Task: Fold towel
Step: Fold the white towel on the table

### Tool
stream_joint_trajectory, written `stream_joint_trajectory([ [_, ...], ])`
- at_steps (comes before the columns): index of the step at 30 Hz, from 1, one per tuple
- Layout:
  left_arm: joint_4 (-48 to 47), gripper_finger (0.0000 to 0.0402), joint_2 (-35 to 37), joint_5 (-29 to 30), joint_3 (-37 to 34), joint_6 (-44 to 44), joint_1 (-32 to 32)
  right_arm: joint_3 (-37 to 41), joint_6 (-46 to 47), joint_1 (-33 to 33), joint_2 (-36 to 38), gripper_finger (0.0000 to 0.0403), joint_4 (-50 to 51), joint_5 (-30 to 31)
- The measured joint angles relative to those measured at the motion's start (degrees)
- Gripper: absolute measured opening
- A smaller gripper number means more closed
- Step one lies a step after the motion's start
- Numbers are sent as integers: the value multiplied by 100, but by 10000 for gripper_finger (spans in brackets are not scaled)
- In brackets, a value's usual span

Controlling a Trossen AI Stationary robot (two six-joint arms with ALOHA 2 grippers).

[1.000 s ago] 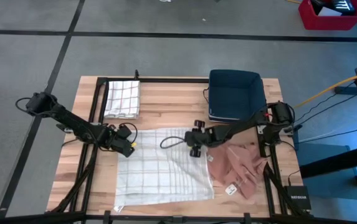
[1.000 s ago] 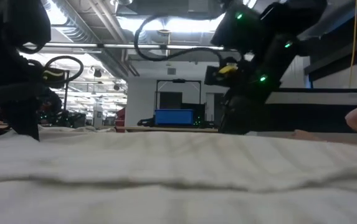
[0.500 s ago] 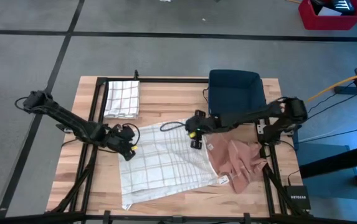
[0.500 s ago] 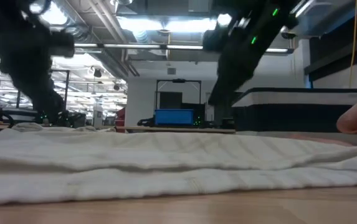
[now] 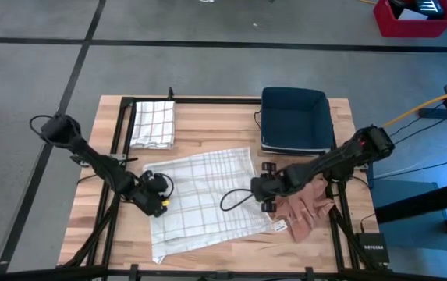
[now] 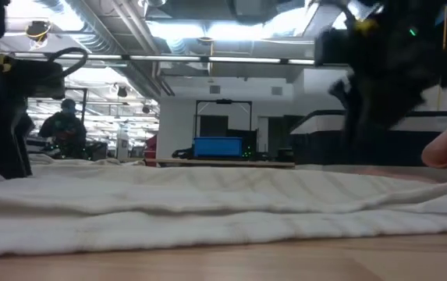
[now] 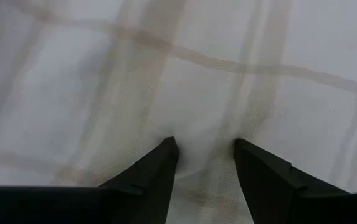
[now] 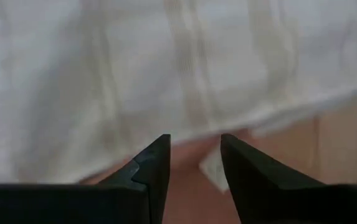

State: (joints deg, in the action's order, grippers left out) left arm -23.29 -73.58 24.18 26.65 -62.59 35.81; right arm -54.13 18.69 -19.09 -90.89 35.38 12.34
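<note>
On the wooden table [image 5: 207, 129], the left gripper [image 5: 154, 201] sat low over the left edge of the white checked towel [image 5: 207, 195]. In its wrist view its fingers [image 7: 156, 171] stood apart with cloth bunched between the tips, pressing on the fabric; whether they actually pinched it could not be told. The towel lay spread, slightly skewed, across the middle of the table, wrinkled along its near edge. A folded checked towel [image 5: 154, 123] rested near the far left corner. The right gripper [image 5: 265, 190] hovered at the spread towel's right edge, fingers [image 8: 150, 168] apart over the hem, gripping nothing visible. Just beside it lay a crumpled pink cloth [image 5: 305, 211], and behind that stood a dark blue bin [image 5: 296, 117].
</note>
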Motion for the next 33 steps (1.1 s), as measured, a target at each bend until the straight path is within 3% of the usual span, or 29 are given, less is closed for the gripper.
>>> stream_joint_trajectory([
  [11,-710,159,-197,-218,-30,-352,358,1187,682,-7,37,145,17,-81],
  [18,-1056,159,143,-345,351,-170,357,484,722,-5,62,145,1840,73],
  [22,-1116,159,395,-233,667,-107,357,-107,763,-9,209,145,2188,151],
  [25,-1072,159,495,-166,982,39,367,-399,635,-176,477,145,1450,281],
  [28,-750,159,553,190,1361,328,541,-372,369,-533,743,145,109,930],
  [33,788,159,469,947,1397,1159,763,-244,-512,-921,747,145,-1815,1611],
])
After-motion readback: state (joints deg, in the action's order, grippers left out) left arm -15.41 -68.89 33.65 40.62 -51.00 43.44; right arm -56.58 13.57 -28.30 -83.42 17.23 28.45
